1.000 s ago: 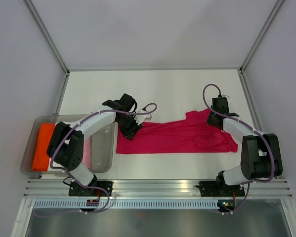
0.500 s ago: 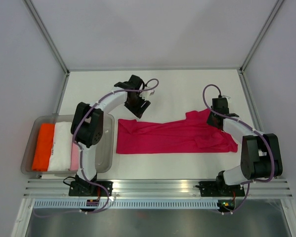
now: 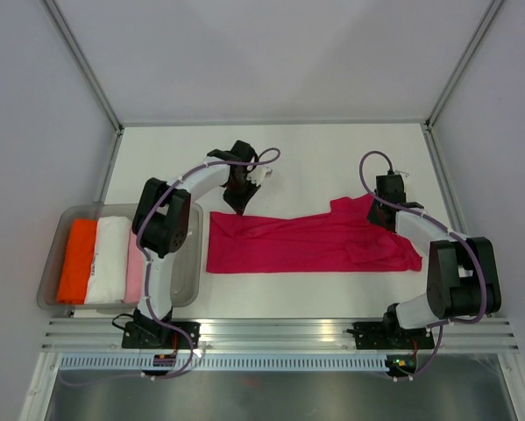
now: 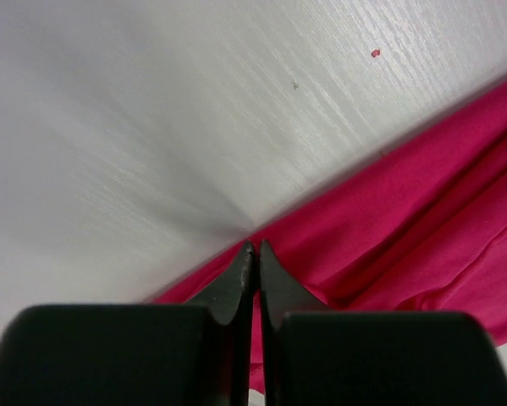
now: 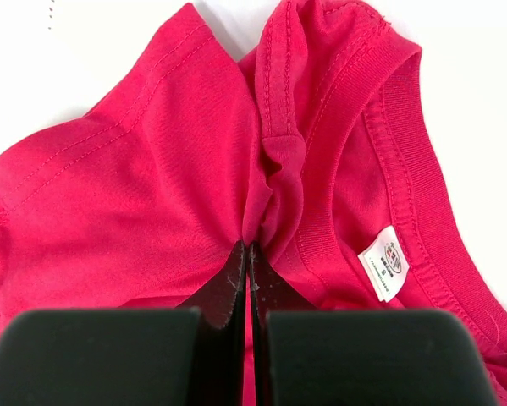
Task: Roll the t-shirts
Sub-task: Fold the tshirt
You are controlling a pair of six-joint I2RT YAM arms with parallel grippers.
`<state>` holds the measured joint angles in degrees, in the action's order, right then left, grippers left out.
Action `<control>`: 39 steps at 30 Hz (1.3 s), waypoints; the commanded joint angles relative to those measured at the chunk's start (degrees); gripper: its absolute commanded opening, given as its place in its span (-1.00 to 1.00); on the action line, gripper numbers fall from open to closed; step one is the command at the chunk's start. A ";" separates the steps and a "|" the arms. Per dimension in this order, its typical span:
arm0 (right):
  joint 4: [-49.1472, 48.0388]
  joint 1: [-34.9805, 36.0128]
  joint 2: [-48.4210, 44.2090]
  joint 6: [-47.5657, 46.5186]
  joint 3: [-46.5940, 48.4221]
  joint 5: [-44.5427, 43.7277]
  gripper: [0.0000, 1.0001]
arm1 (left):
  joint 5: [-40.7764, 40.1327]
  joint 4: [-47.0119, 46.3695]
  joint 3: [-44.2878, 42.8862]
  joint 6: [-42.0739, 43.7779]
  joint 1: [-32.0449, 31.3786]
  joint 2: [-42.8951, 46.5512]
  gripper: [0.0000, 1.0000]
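Logging left gripper (image 4: pixel 254 247) as shifted since half a second ago: lowering from over bare tabletop (image 3: pixel 315 158) onto the far hem of the magenta t-shirt (image 3: pixel 306 241), near its left end, and narrowing from spread to a hairline slit. Seeing the fingertips meeting right at the cloth edge. Not managing to confirm any hem caught between them, with the dark finger bodies blocking the lower part of the left wrist view.

Finding right gripper (image 5: pixel 250 247) unmoved, clamping a bunched ridge of fabric beside the collar (image 5: pixel 410 169), at the t-shirt's right end, toward the right edge of the tabletop.

Seeing the t-shirt lying as a long folded band across the middle of the tabletop.

Spotting a white tag (image 5: pixel 387 264) inside the collar, with print too small for reading.

Noting a clear tub (image 3: pixel 192 263) at the near-left corner, partly covered by the left arm, holding orange cloth (image 3: pixel 76 259), white cloth (image 3: pixel 111 259) and pink cloth (image 3: pixel 135 274) side by side.
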<state>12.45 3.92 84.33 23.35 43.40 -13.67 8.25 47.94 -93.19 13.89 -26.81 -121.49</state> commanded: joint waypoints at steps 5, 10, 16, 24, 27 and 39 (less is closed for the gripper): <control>0.91 0.03 -1.62 0.38 2.30 -2.41 -0.99 | -0.08 0.40 0.37 -1.06 0.35 4.77 -0.95; 2.14 0.03 -3.74 0.11 3.10 -2.33 -0.99 | -0.96 0.13 0.90 -0.97 1.84 9.07 -0.95; 3.37 0.03 -4.09 -0.33 4.50 -2.06 -0.99 | -1.22 0.05 1.60 -0.80 3.51 12.68 -0.95; 4.07 -0.67 5.91 -2.26 17.75 -1.54 -1.00 | -4.99 -5.40 -4.62 -1.06 6.06 11.54 -0.95; 5.48 -2.60 10.93 -2.26 28.54 0.48 -0.99 | -6.66 -8.21 -7.70 -2.37 7.29 9.96 -0.95; 4.87 -5.24 19.73 -3.32 38.97 3.47 -0.99 | -4.57 -14.45 -6.66 -4.84 10.11 7.76 -0.95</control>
<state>17.89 -0.97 103.68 20.75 81.73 -11.44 2.94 36.05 -100.64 11.27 -16.78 -113.47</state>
